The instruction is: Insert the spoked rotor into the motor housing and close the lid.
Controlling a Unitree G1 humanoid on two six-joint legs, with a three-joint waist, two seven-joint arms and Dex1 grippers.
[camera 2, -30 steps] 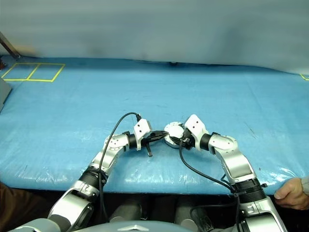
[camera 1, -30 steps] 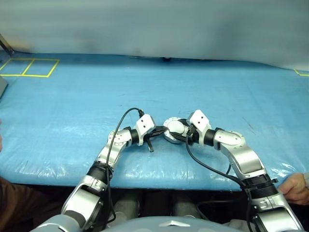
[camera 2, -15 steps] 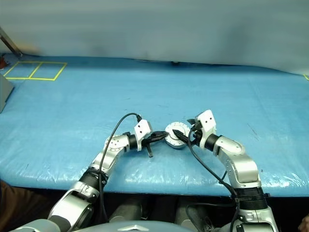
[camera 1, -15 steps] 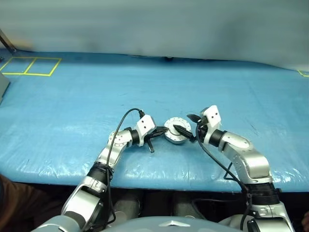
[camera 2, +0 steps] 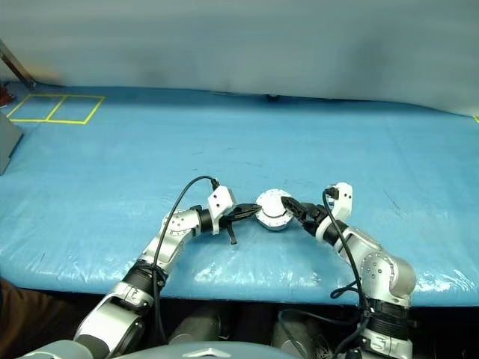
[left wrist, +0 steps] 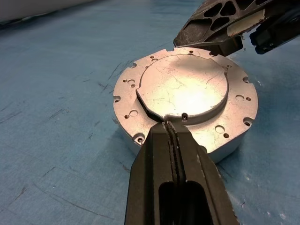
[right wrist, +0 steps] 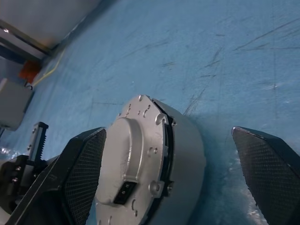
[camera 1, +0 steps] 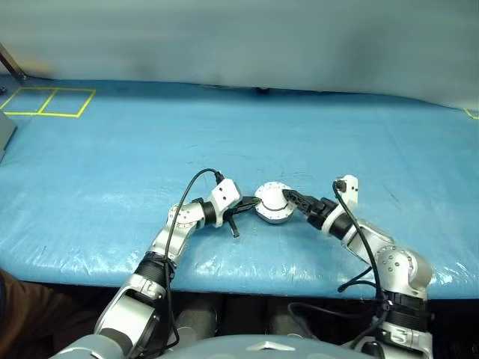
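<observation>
The motor housing (camera 1: pixel 272 215) sits on the blue table cover with the lid (left wrist: pixel 185 91) lying flat on top, plain grey face up. In the right wrist view a thin dark gap shows between the lid (right wrist: pixel 126 154) and the housing (right wrist: pixel 187 159). The spoked rotor is hidden. My left gripper (camera 1: pixel 251 203) is shut, and its tips (left wrist: pixel 171 126) rest against the lid's near rim. My right gripper (camera 1: pixel 298 202) is open on the housing's other side, with the housing between its fingers (right wrist: pixel 79 173), which stand apart from it.
Blue plastic sheeting (camera 1: pixel 150 142) covers the whole table, and its front edge (camera 1: pixel 239 273) runs close below the arms. Yellow tape squares (camera 1: pixel 45 101) mark the far left corner. A grey object (camera 1: pixel 3 134) pokes in at the left edge.
My right gripper has opened, rolled over and drawn back to the right off the lid's top. The lid now lies flat on the housing. The left gripper has stayed put.
</observation>
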